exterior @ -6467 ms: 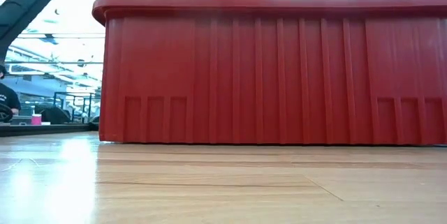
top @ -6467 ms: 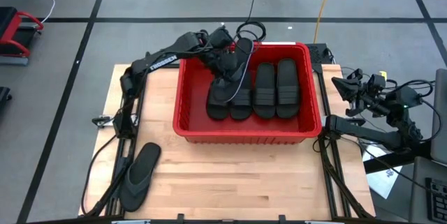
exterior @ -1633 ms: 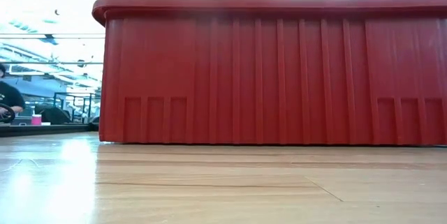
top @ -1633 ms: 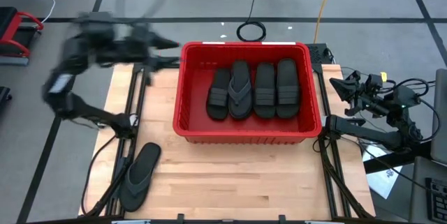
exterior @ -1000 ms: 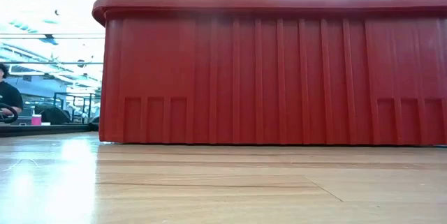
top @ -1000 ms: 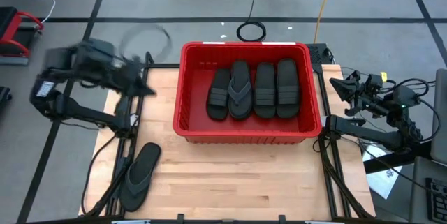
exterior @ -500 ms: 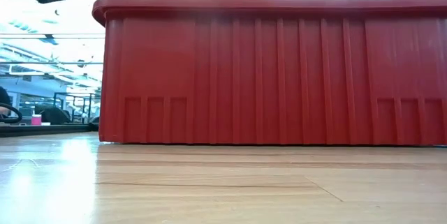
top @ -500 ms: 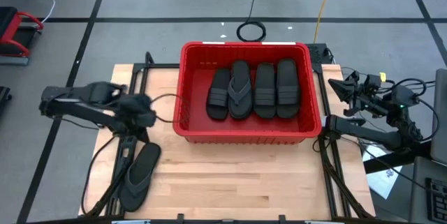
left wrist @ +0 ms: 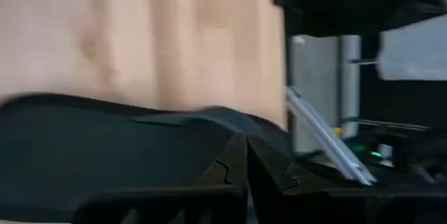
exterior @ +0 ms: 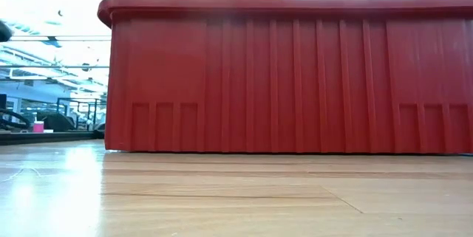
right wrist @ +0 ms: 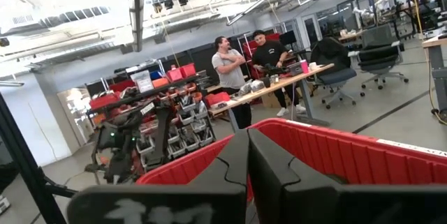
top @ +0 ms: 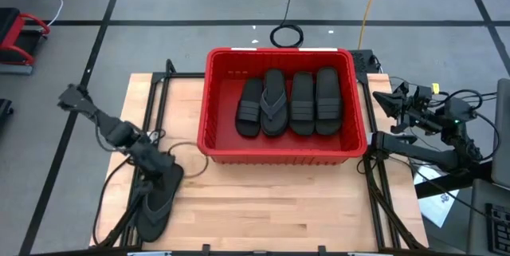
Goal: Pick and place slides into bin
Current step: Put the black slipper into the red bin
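Note:
A greyish-black slide (top: 153, 208) lies flat on the wooden table at its near left; it also shows in the left wrist view (left wrist: 105, 147). My left gripper (top: 167, 179) is shut just over the slide's far end, as its own view shows (left wrist: 246, 147). The red bin (top: 279, 157) stands at the table's far middle, with several black slides (top: 288, 103) lying side by side on its floor. The low view shows only the bin's near wall (exterior: 295, 82). My right gripper (top: 389, 101) is shut, waiting off the table's right edge. My left gripper is shut and points down at the far end of the loose slide (left wrist: 209, 123). I cannot tell whether its fingertips touch the slide.
Bare wood (top: 279, 208) lies between the loose slide and the table's near right. The table's black frame rails (top: 147, 128) run along its left and right sides. People stand at a bench (right wrist: 244, 63) in the room beyond, far from the table.
My left arm has swung from over the red bin toward the near edge and gone down toward the loose slide. The slide and the bin's contents have stayed where they were.

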Robot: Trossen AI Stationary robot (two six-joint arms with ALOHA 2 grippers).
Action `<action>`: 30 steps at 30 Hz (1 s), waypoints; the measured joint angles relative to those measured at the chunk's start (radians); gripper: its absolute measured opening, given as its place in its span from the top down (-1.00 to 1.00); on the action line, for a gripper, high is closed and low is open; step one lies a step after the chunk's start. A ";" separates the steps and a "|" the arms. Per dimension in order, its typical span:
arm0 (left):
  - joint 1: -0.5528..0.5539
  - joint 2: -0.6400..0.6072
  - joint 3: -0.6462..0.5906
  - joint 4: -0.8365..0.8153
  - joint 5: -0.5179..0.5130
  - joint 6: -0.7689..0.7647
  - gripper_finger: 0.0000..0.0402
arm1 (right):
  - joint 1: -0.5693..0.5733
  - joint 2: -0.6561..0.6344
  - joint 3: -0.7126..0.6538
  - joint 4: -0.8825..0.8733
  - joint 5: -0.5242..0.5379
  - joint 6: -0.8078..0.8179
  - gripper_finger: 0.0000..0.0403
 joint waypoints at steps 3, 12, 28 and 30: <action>-0.077 0.015 -0.045 0.142 0.011 -0.081 0.91 | 0.000 0.000 0.000 0.000 0.001 0.000 1.00; -0.214 0.026 -0.222 0.417 -0.005 -0.356 0.29 | 0.000 0.000 0.000 0.004 0.002 -0.006 1.00; -0.226 0.026 -0.376 0.568 -0.037 -0.607 -0.54 | 0.000 0.000 0.000 0.004 0.000 0.037 1.00; -0.226 0.026 -0.385 0.570 -0.040 -0.623 -0.54 | 0.000 0.000 0.000 0.004 0.000 0.037 1.00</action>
